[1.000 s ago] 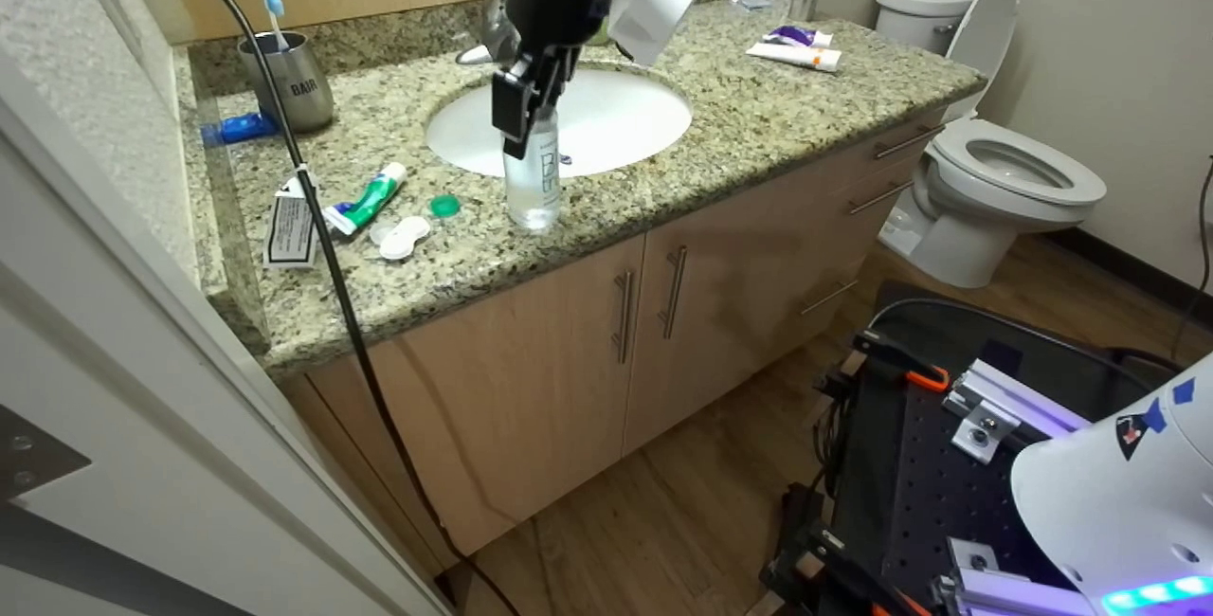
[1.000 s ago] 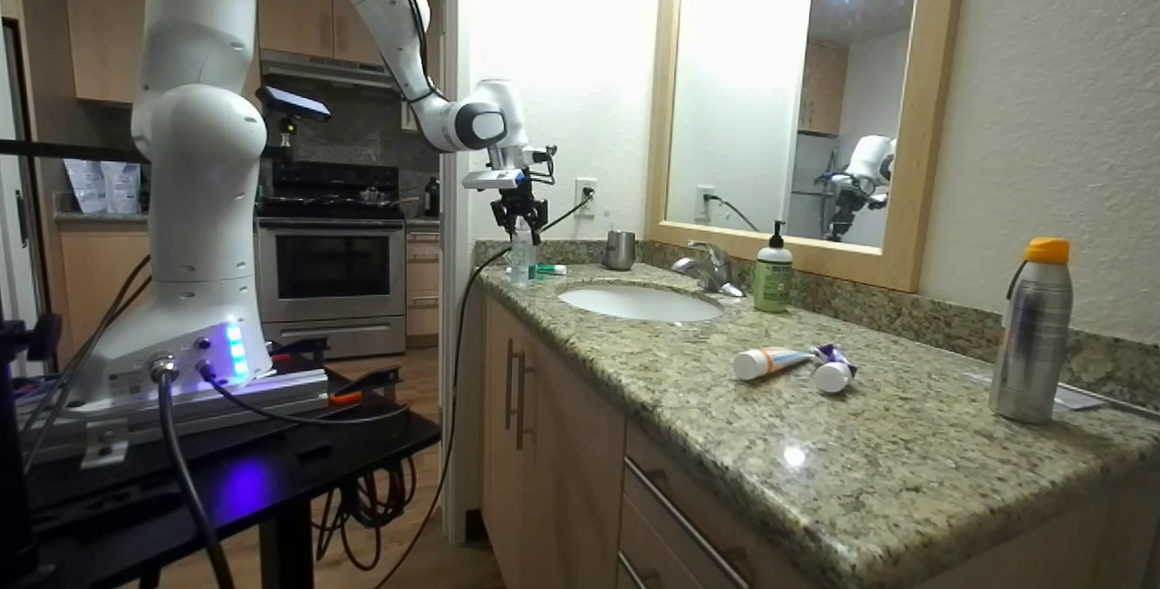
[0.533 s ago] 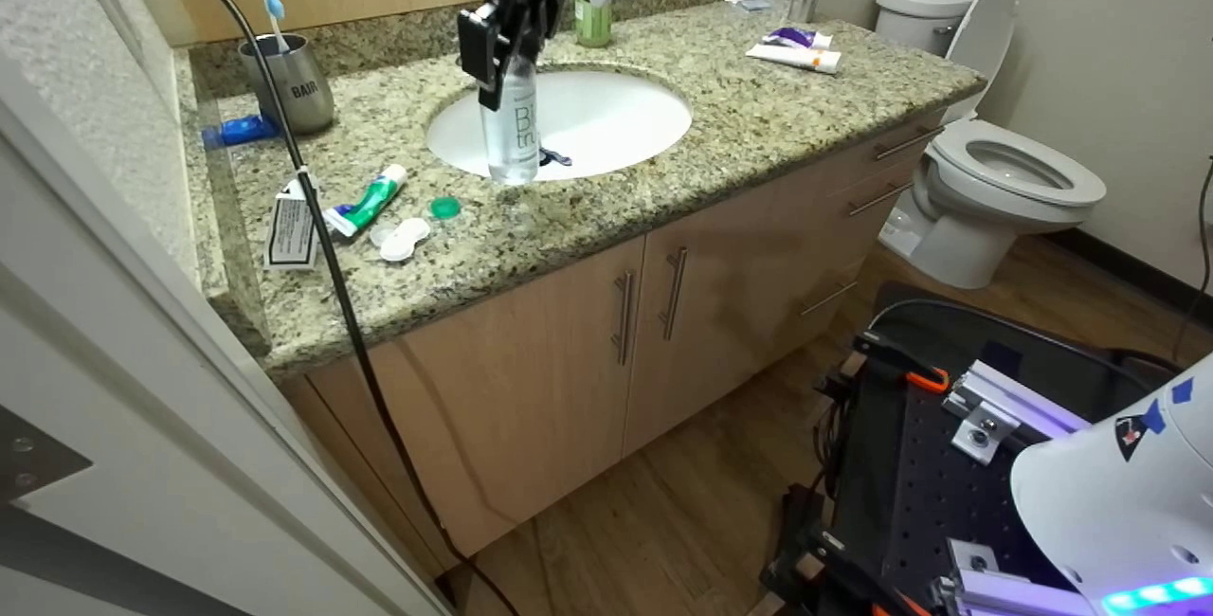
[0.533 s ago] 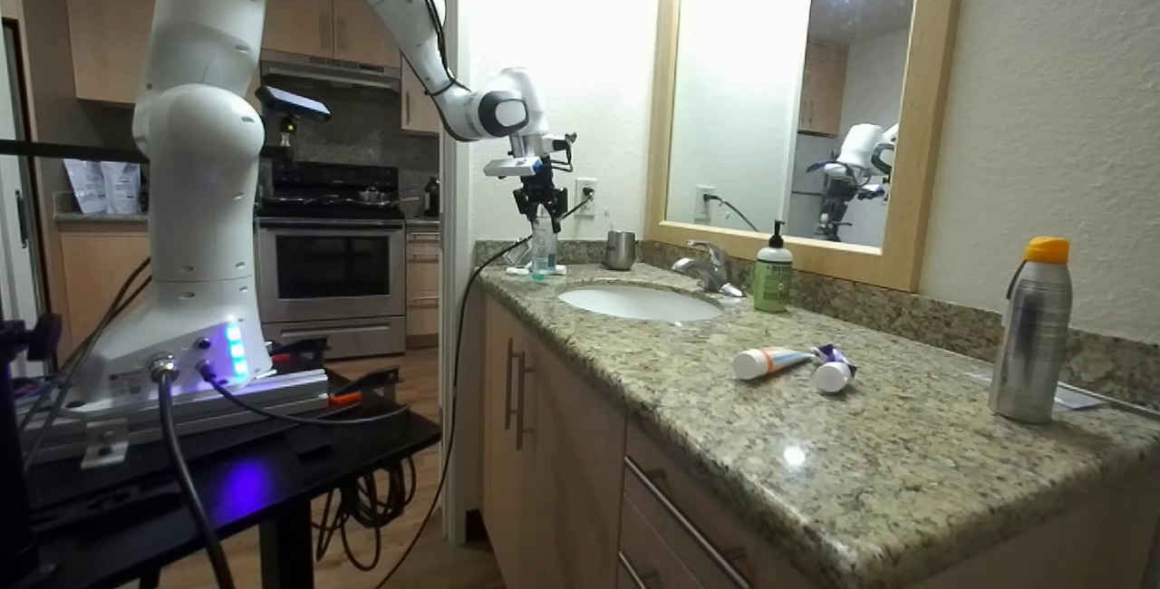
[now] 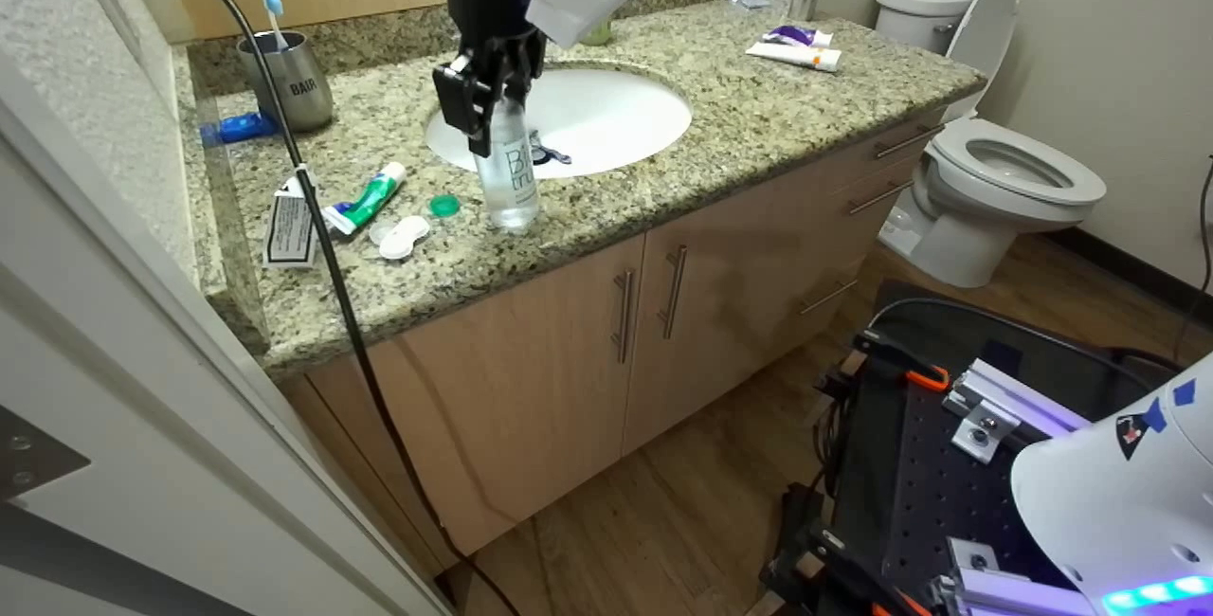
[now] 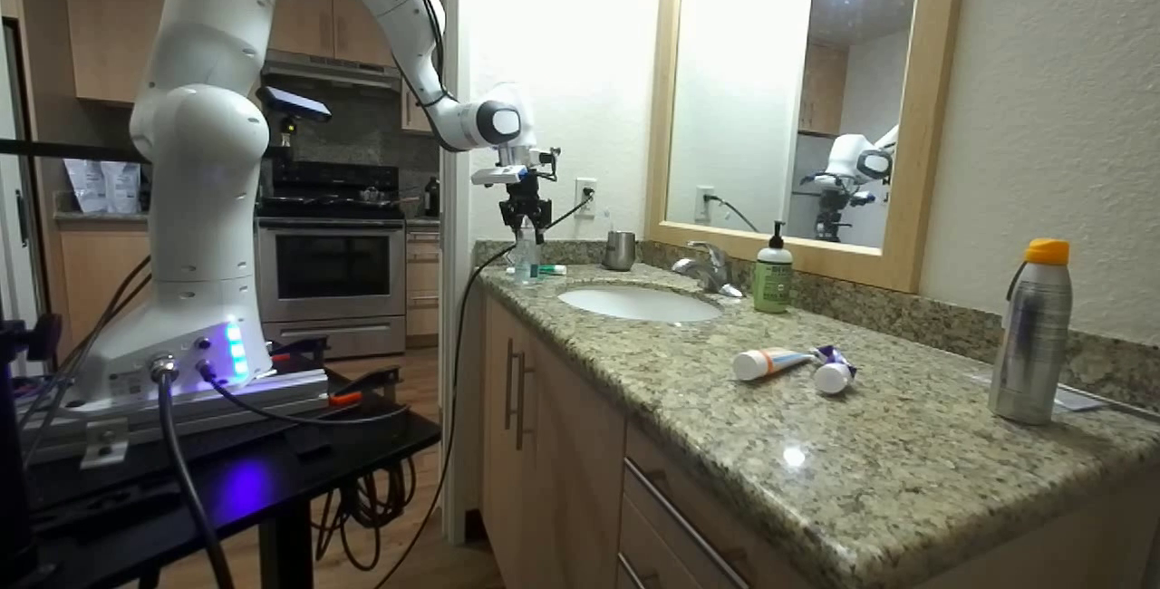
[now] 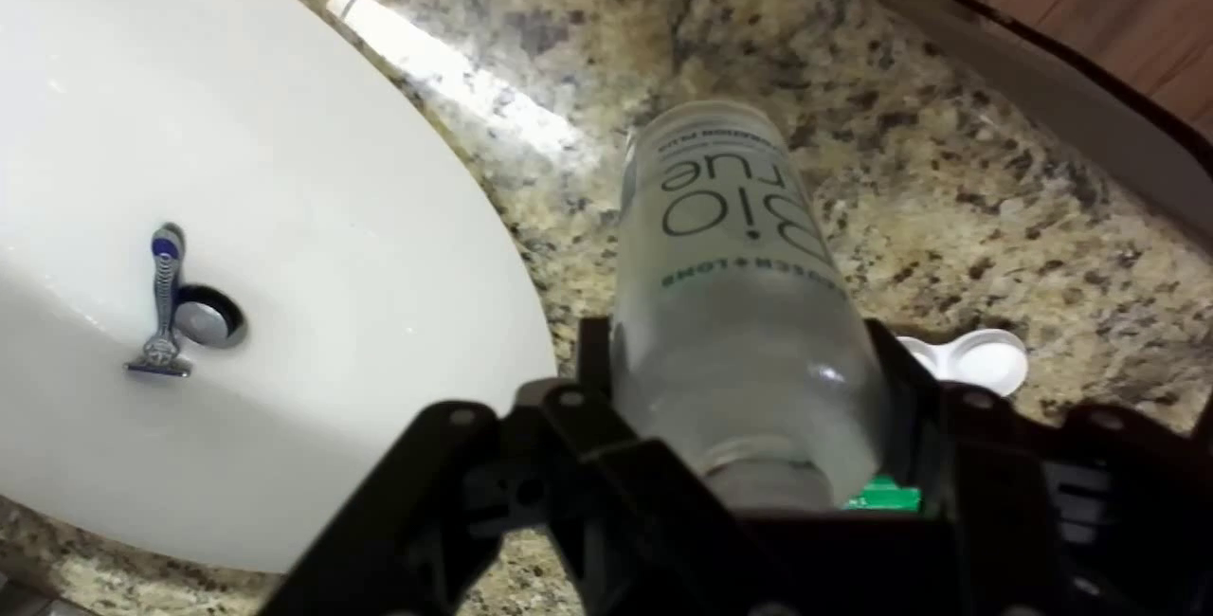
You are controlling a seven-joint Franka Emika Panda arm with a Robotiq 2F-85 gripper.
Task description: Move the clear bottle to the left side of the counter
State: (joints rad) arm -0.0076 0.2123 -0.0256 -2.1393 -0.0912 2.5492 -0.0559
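The clear bottle (image 5: 510, 175) stands nearly upright at the front rim of the sink, over the counter (image 5: 749, 128). It also shows in the other views (image 6: 526, 265) (image 7: 730, 246), with printed lettering on its side. My gripper (image 5: 497, 114) is around the bottle's upper part from above; it also shows in an exterior view (image 6: 529, 228). In the wrist view my gripper (image 7: 739, 351) has a finger pressed to each side of the bottle. The bottle's base is at or just above the granite; I cannot tell if it touches. Its top is hidden between the fingers.
Left of the bottle lie a green lid (image 5: 444, 206), a white lens case (image 5: 405, 237), a green tube (image 5: 374, 197) and a printed card (image 5: 291, 229). A metal cup (image 5: 301, 90) stands behind. A black cable (image 5: 327, 246) hangs in front. The sink (image 5: 606, 123) holds a razor.
The bottle, held in my gripper, has shifted a little left in an exterior view. It was lifted half a second ago and is now lower again, close to the counter.
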